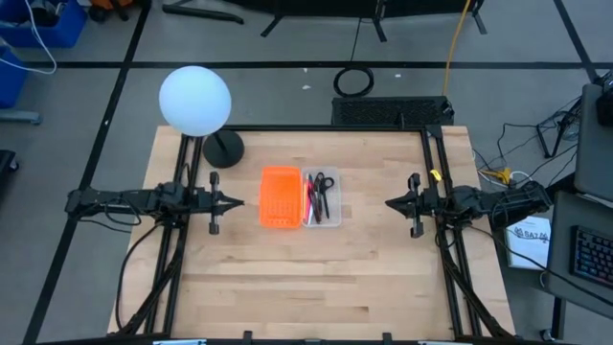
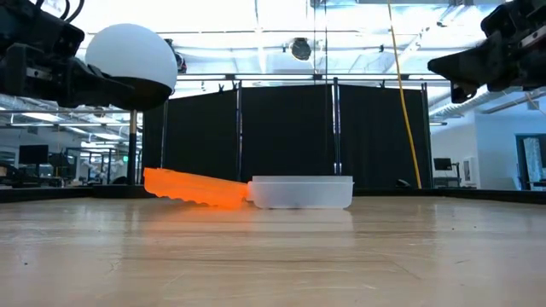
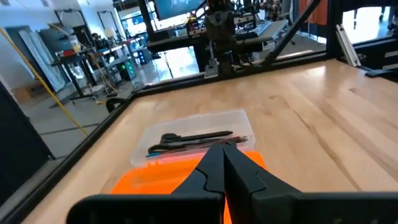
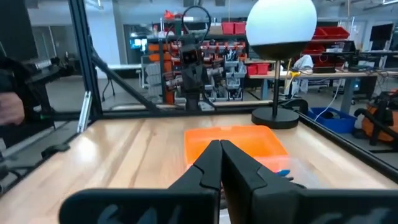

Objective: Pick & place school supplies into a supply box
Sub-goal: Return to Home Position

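Note:
The supply box (image 1: 323, 198), a clear plastic tray, sits at the table's middle with school supplies in it: black-handled scissors (image 1: 323, 182), dark pens and a pink one (image 1: 308, 203). The left wrist view shows the box (image 3: 205, 124) with scissors and pens (image 3: 186, 140) lying inside. My left gripper (image 1: 239, 202) hovers shut at the left, pointing level toward the trays. My right gripper (image 1: 389, 202) hovers shut at the right, pointing back at them. Both are above the table, touching nothing.
An orange perforated tray (image 1: 281, 197) lies against the clear box's left side, its left edge raised in the low view (image 2: 192, 188). A white globe lamp (image 1: 195, 100) on a black base (image 1: 223, 148) stands at the far left. Bare wood lies toward the near edge.

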You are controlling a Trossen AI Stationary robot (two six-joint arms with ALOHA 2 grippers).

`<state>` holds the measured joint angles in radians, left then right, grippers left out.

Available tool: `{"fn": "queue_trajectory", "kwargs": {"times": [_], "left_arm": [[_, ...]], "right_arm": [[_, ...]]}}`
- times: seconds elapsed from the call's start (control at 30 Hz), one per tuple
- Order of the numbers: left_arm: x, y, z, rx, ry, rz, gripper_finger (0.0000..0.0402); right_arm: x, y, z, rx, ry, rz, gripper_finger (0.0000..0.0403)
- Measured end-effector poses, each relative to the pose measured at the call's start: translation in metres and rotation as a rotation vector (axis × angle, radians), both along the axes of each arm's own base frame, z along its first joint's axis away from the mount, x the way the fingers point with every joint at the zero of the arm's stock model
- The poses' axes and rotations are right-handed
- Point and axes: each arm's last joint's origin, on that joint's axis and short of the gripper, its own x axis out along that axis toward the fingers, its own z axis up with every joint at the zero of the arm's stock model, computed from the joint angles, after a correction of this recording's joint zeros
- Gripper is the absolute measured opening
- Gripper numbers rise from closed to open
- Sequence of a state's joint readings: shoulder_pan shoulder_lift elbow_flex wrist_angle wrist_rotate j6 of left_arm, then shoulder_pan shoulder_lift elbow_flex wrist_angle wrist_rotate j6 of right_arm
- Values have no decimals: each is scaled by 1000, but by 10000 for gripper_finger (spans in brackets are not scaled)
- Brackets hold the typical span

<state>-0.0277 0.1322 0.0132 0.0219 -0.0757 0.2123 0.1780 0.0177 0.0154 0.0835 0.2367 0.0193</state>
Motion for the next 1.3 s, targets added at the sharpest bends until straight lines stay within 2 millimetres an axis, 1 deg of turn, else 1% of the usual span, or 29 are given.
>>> {"fn": "queue_trajectory", "kwargs": {"times": [0.2, 0.4, 0.53, 0.67, 0.8, 0.87, 1.03, 1.2, 1.3], "left_arm": [[3, 0, -6, -16, 64, 6, 17], [7, -1, -13, -158, 141, 13, 24], [8, -2, -17, -184, 178, -22, 25], [10, -1, -16, -119, 162, -18, 25], [11, -1, -7, -41, 77, -22, 6], [12, -1, -4, -2, 37, -21, 6], [12, 1, -1, 74, 21, 41, 3], [12, -2, 6, 105, -62, -77, 3], [10, -3, 9, 122, -92, -83, 3]], "right_arm": [[0, 0, 1, 0, -14, -1, 0], [0, 0, 1, 23, -16, 3, 0], [0, 0, 1, 25, -17, 3, 0], [0, 0, 2, 14, -17, 3, 0], [0, 0, 1, 0, -15, 2, 0], [0, 0, 1, 11, -16, 2, 0], [0, 0, 1, 40, -16, 5, 0], [0, 0, 0, 40, -3, 5, 0], [0, 0, -1, 45, 4, 5, 0]]}}
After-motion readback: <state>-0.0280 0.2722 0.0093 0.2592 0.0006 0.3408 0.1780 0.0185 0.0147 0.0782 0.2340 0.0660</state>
